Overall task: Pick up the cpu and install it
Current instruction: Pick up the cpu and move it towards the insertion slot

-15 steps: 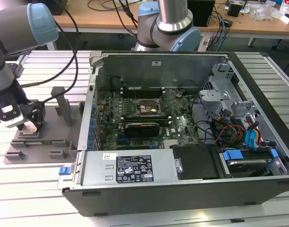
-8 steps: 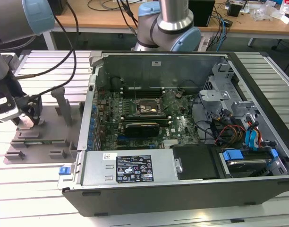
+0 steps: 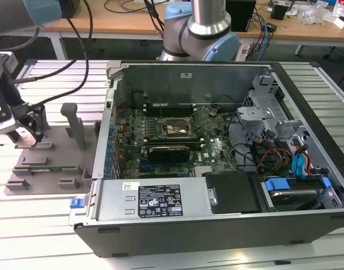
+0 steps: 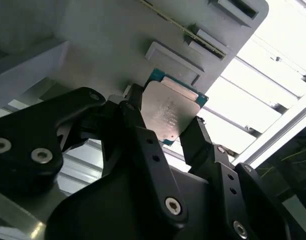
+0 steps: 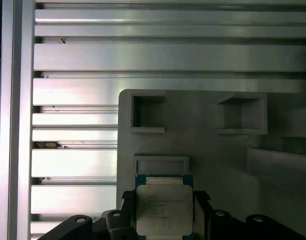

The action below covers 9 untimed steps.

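Now the cpu point(image 4: 170, 112) is clamped by its edges in the gripper point(image 4: 166, 120), with the gray fixture point(image 5: 208, 150) close behind it. It could be tipped or dropped if the thin edges slip.

Your exterior view stands high and well back. It looks down over the open black metal computer case point(image 3: 217, 225) to the flat gray plastic fixture plate point(image 3: 54, 149) at the exterior view's left, where the black two-fingered gripper point(image 3: 27, 134) sits. Both wrist cameras ride close in. Your first wrist view faces squarely onto the plate point(image 5: 218, 150) and the ribbed aluminium table point(image 5: 143, 55), while your second wrist view looks obliquely along the fingers point(image 4: 143, 150). In both wrist views you share the silvery, green-edged square cpu point(image 5: 164, 210) point(image 4: 170, 107) and the plate point(image 4: 103, 40) behind it.
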{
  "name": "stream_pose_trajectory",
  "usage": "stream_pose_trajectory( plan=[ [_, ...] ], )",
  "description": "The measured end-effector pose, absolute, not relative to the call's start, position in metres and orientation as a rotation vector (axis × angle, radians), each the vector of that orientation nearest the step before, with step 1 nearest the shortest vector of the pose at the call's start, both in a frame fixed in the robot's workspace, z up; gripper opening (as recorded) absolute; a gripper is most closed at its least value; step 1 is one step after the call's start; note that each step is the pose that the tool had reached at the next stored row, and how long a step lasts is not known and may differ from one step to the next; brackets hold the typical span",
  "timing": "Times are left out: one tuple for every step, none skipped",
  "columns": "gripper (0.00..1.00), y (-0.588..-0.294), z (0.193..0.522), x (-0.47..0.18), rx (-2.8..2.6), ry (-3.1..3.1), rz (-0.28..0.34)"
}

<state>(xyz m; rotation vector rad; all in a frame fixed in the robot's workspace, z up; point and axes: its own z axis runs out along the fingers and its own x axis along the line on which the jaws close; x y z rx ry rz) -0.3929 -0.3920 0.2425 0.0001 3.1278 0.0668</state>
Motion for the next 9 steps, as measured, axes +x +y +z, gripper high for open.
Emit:
stream_pose_trajectory(
  plan=[
    [0.55,-0.392,0.245,-0.393,0.0,3.128,0.067],
    [0.55,-0.392,0.246,-0.393,0.0,3.128,0.067],
    [0.55,-0.392,0.247,-0.393,0.0,3.128,0.067],
    [0.55,-0.392,0.249,-0.393,0.0,3.128,0.067],
    [0.55,-0.392,0.252,-0.393,0.0,3.128,0.067],
    [0.55,-0.392,0.253,-0.393,0.0,3.128,0.067],
    [0.55,-0.392,0.254,-0.393,0.0,3.128,0.067],
    [0.55,-0.392,0.258,-0.393,0.0,3.128,0.067],
    [0.55,-0.392,0.262,-0.393,0.0,3.128,0.067]
  ],
)
